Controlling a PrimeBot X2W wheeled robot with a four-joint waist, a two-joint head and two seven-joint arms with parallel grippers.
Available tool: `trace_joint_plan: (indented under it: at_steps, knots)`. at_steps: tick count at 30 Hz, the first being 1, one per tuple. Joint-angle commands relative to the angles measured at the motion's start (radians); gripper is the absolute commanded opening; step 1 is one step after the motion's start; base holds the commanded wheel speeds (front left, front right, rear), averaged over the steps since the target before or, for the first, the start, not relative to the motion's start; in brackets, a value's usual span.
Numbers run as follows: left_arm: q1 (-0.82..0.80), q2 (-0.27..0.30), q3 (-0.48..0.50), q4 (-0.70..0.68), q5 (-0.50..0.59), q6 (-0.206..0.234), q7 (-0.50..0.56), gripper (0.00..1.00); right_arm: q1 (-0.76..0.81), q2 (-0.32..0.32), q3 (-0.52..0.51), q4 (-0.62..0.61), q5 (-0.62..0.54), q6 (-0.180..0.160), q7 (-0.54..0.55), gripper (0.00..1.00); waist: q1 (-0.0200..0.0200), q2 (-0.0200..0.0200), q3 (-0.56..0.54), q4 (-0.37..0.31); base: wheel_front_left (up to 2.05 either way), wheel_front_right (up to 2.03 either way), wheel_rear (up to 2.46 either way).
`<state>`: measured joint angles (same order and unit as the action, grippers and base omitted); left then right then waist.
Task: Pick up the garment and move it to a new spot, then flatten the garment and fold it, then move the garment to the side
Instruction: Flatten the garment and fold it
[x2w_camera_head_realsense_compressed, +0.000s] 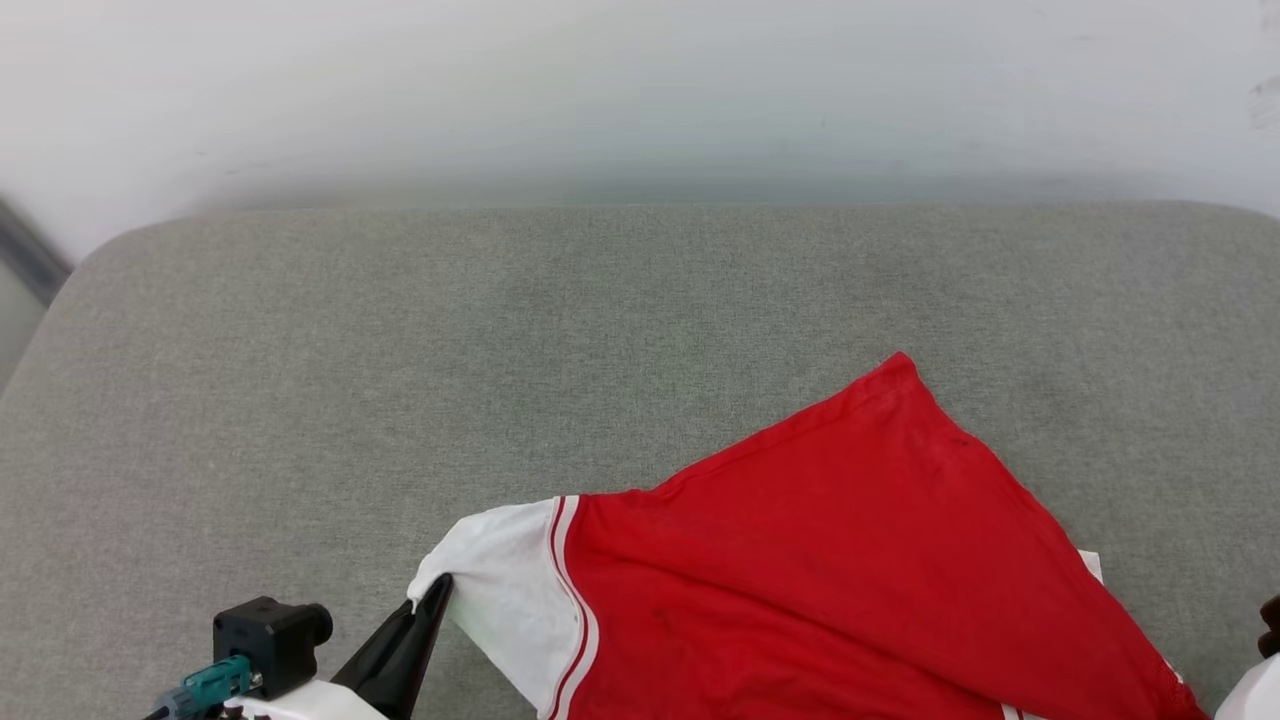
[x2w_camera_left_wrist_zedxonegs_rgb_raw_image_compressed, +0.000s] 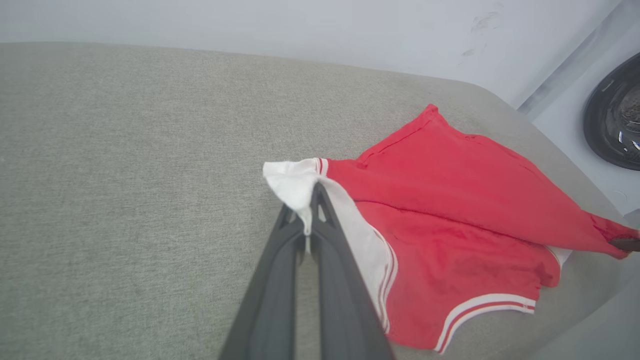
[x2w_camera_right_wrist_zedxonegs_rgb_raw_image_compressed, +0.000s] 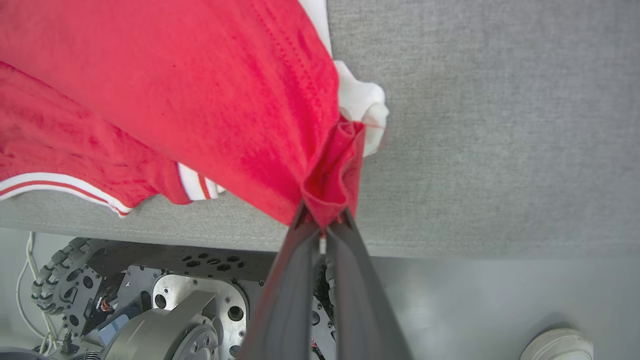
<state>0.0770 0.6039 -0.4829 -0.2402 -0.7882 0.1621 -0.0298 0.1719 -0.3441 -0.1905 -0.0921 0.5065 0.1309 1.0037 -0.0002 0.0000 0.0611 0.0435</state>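
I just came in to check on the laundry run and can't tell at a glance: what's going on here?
The robot is handling a red garment with both arms on a grey padded surface. Its left end effector is shut on the white sleeve. Its right end effector is shut on a bunched red edge near the surface's front rim. The garment lies rumpled and doubled over between them, not yet flat.

The left gripper (x2w_camera_head_realsense_compressed: 436, 592) has two long, smooth black fingers tapering to a point. Behind its fingers sit a black boxy module (x2w_camera_head_realsense_compressed: 268, 634), a teal plug (x2w_camera_head_realsense_compressed: 214, 684) and a white shell (x2w_camera_head_realsense_compressed: 300, 706). The right gripper (x2w_camera_right_wrist_zedxonegs_rgb_raw_image_compressed: 324, 222) has matching dark grey fingers. Behind its wrist are silver plates (x2w_camera_right_wrist_zedxonegs_rgb_raw_image_compressed: 200, 300) with round holes, a roller-rimmed wheel (x2w_camera_right_wrist_zedxonegs_rgb_raw_image_compressed: 55, 280) and a thin white cable (x2w_camera_right_wrist_zedxonegs_rgb_raw_image_compressed: 24, 300).
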Motion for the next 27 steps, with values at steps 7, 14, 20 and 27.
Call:
trace_joint_plan:
  at_steps: [7,14,20,27]
  knots:
    - [0.006,0.004,-0.008,-0.01,0.014,0.009,-0.004,0.0,-0.023,-0.001,0.003,-0.014,0.006,0.0,-0.018,1.0,0.0002,0.0,0.008,0.017,0.0,0.0,0.0]
    - [-0.026,0.02,-0.017,-0.038,0.045,0.015,0.012,0.0,-0.165,-0.02,0.045,-0.091,0.042,0.0,0.007,1.0,0.0002,0.0,0.059,0.054,0.0,0.0,0.0]
    - [-0.076,0.018,-0.034,-0.078,0.071,0.006,0.026,0.0,-0.377,-0.028,0.125,-0.112,0.017,0.0,0.074,1.0,0.0002,0.0,0.151,0.111,0.0,0.0,0.0]
    - [-0.159,-0.014,-0.069,-0.092,0.101,-0.02,0.043,0.0,-0.626,-0.053,0.165,0.055,-0.074,0.0,0.122,1.0,0.0002,0.0,0.264,0.211,0.0,0.0,0.0]
